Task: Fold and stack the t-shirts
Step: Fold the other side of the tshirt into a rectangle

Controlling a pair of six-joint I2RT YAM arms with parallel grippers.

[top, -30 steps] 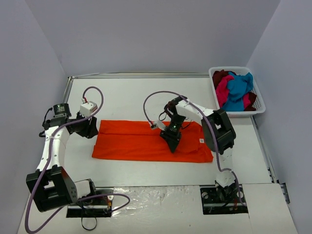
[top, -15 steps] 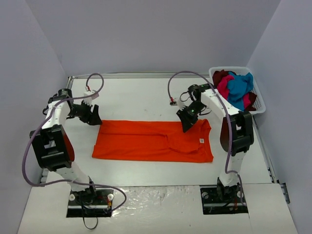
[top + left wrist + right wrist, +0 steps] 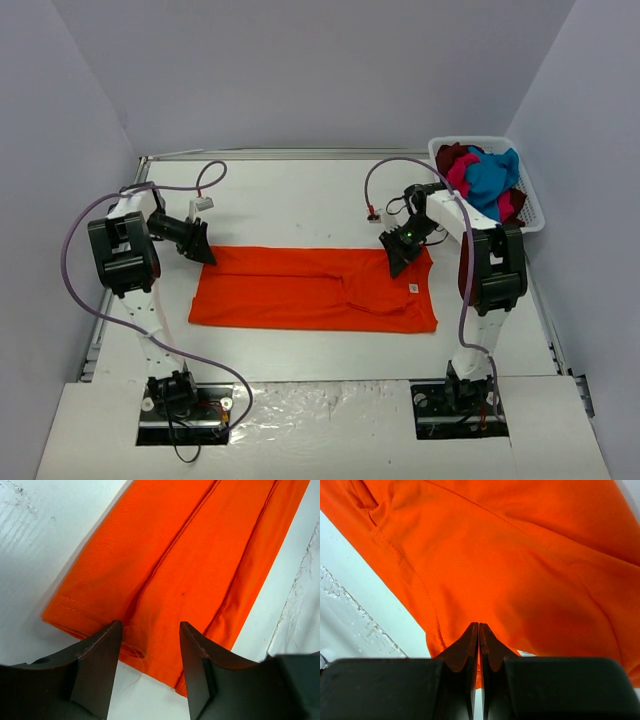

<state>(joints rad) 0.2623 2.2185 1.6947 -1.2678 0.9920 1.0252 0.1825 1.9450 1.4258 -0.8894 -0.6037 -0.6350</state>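
A bright orange t-shirt (image 3: 310,290) lies flat on the white table as a long folded band, with a small white tag (image 3: 411,289) near its right end. My left gripper (image 3: 207,252) is at the shirt's far left corner. In the left wrist view this gripper (image 3: 150,625) stands open, its jaws straddling the hemmed edge of the orange cloth (image 3: 200,555) with nothing pinched. My right gripper (image 3: 400,268) is at the far right edge. In the right wrist view it (image 3: 479,625) is shut, with a sliver of the orange cloth (image 3: 520,555) between its jaws.
A white plastic basket (image 3: 535,205) stands at the back right corner. It holds crumpled teal-blue (image 3: 490,180), magenta-pink (image 3: 458,185) and dark red (image 3: 450,157) t-shirts. Purple cables loop off both arms above the table. The arm bases sit at the near edge.
The right gripper left the shirt's middle, went to its far right edge and shut there. The left arm lowered its gripper at the shirt's far left corner.
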